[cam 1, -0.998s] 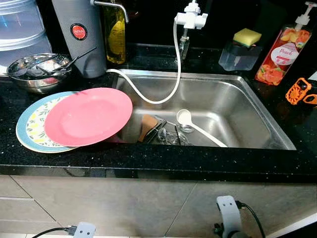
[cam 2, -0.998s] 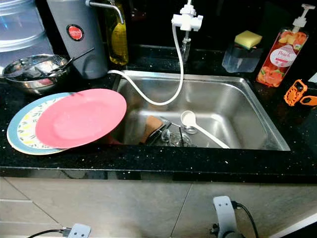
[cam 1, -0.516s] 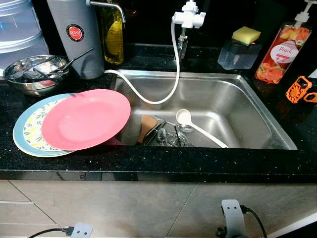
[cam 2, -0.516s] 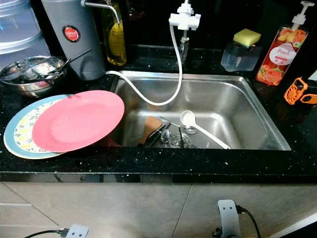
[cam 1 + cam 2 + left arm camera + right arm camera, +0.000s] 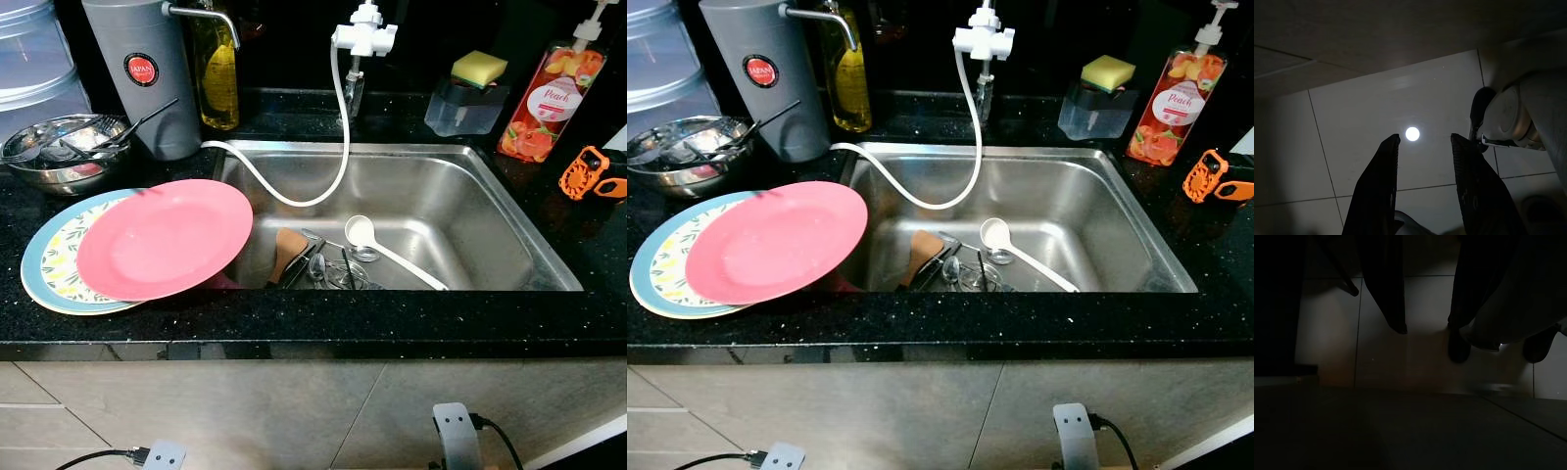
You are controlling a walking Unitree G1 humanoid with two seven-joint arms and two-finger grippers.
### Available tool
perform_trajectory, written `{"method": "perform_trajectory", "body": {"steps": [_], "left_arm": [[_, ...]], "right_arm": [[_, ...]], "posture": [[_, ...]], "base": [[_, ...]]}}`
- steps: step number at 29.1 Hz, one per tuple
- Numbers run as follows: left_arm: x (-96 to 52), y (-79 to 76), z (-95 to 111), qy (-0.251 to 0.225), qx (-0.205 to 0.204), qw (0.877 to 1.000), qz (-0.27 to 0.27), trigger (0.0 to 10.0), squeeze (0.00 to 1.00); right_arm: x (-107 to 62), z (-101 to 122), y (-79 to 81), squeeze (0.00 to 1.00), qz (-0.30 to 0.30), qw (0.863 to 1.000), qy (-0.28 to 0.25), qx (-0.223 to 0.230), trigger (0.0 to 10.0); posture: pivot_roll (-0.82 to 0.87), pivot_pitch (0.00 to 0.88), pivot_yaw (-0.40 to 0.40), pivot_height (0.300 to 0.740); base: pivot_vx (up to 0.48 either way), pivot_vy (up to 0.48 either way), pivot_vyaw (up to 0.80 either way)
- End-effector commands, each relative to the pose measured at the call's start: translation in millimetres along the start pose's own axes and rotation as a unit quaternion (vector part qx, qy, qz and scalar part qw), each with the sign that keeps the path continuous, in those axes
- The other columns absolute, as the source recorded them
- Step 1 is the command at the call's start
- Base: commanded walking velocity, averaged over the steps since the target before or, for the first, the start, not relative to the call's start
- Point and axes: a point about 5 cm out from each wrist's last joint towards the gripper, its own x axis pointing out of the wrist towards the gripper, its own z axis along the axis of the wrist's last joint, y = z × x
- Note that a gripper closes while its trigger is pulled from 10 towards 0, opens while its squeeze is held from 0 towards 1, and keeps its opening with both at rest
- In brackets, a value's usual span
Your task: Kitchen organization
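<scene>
The black counter (image 5: pixel 411 323) frames the steel sink (image 5: pixel 460 211). Just beside the sink's left edge, the pink plate (image 5: pixel 165 238) overhangs the basin atop a patterned plate (image 5: pixel 54 264): rigid, probably slick, breakable, best pinched at the rim. In the sink lies a white ladle (image 5: pixel 377 245), likely light. Left tool (image 5: pixel 1422 142) hangs with fingers apart over floor tiles; right tool (image 5: pixel 1425 328) likewise parted.

We see the left gripper (image 5: pixel 1422 139) with its two long black fingers (image 5: pixel 1376 186) parted, hanging over a pale tiled floor (image 5: pixel 1352 127) with dark grout lines. A round bright light reflection (image 5: pixel 1412 133) sits on the tile between the fingertips. At 3 o'clock, a silver-grey rounded robot part (image 5: pixel 1513 117). At 12 o'clock, a dark shaded panel (image 5: pixel 1376 29).
</scene>
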Motion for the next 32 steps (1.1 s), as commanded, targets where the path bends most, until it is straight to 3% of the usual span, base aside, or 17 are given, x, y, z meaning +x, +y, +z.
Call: {"method": "perform_trajectory", "body": {"steps": [1, 19, 26, 32], "left_arm": [[-0.7, 3.1, -3.6, 0.012, 0.007, 1.000, 0.002, 10.0, 0.00], [-0.3, 1.1, -4.1, 0.018, 0.018, 1.000, 0.002, 10.0, 0.00], [0.0, 1.6, -3.1, 0.018, 0.028, 0.999, 0.001, 10.0, 0.00], [0.3, 2.5, -1.7, 0.013, 0.016, 1.000, 0.005, 10.0, 0.00]], "right_arm": [[-0.5, -1.7, -2.6, 0.00, -0.007, 1.000, 0.003, -0.001, 10.0], [-0.1, 0.2, -0.2, 0.00, 0.002, 1.000, -0.002, -0.013, 10.0], [0.5, 1.5, 4.6, 0.00, 0.015, 0.999, -0.002, -0.040, 10.0], [0.3, 0.3, 3.7, 0.00, 0.013, 0.999, 0.001, -0.042, 10.0]], "posture": [[0.13, 0.000, -0.053, 0.740], [0.13, 0.000, -0.058, 0.740], [0.13, 0.000, -0.058, 0.740], [0.14, 0.000, -0.058, 0.740]], "base": [[0.000, 0.000, 0.00], [0.000, 0.000, 0.00], [0.000, 0.000, 0.00], [0.000, 0.000, 0.00]]}}
